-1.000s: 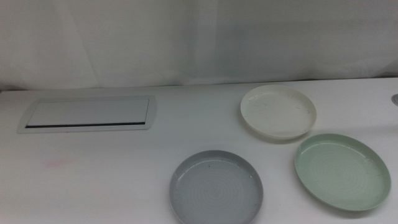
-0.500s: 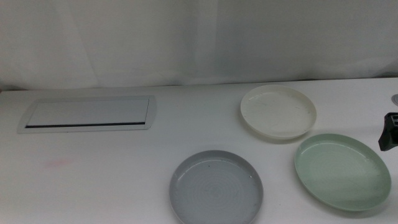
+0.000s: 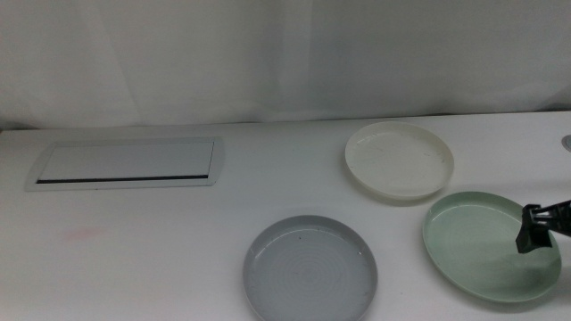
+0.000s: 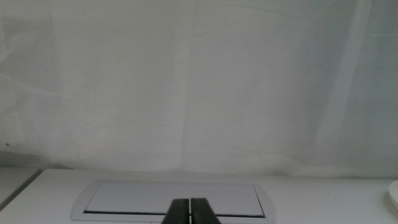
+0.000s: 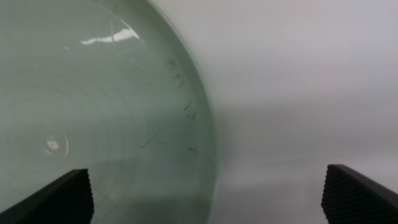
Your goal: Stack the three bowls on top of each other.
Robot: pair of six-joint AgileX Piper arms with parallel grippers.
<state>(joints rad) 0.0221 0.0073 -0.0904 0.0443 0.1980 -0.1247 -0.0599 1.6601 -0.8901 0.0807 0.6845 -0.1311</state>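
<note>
Three bowls lie apart on the white table: the grey bowl (image 3: 310, 267) at the front centre, the cream-white bowl (image 3: 399, 159) behind it to the right, and the pale green bowl (image 3: 482, 245) at the front right. My right gripper (image 3: 538, 230) reaches in from the right over the green bowl's right rim. In the right wrist view the right gripper (image 5: 208, 199) is open wide and empty, with the green bowl's (image 5: 93, 106) rim between the jaws. My left gripper (image 4: 190, 211) is shut and empty, and it is out of the middle view.
A flat white rectangular panel (image 3: 125, 162) lies at the back left; it also shows in the left wrist view (image 4: 174, 198) just beyond the left gripper. A white curtain backs the table. A small dark object (image 3: 566, 141) sits at the right edge.
My right gripper has come in from the right edge and moved left and forward over the green bowl's right rim. The bowls have not moved.
</note>
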